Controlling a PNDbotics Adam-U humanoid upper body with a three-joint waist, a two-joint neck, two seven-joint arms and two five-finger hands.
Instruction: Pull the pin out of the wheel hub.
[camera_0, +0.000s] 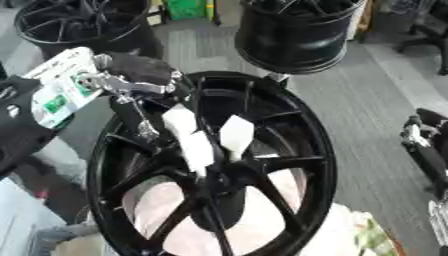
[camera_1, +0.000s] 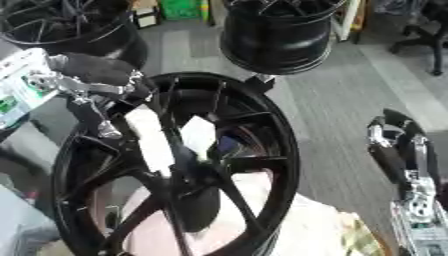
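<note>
Left hand (camera_0: 188, 132), from ten o'clock, reaches into the wheel (camera_0: 302, 125); its silver-tipped fingers (camera_0: 236, 132) are near the hub (camera_0: 219, 172). Whether they pinch the pin cannot be told; white pin-like pieces are visible at the hub. Risk: fingers may slip off or snag a spoke (camera_0: 271, 197). Right hand (camera_1: 398, 150), three o'clock, idle, fingers relaxed. A box stands at lower left, a green one far back.

The near wheel hub (camera_0: 262, 165) is glossy black, spokes and rim alike. The left hand (camera_0: 188, 132) shows silver fingertips on a black and silver frame, with a white, green-marked panel (camera_0: 61, 85) at far left. The right hand (camera_1: 398, 150) is black and silver. Two far wheels (camera_0: 297, 30) are black. The floor (camera_0: 385, 100) is grey with fine ribbing. A green box (camera_0: 185, 9) sits far back.
</note>
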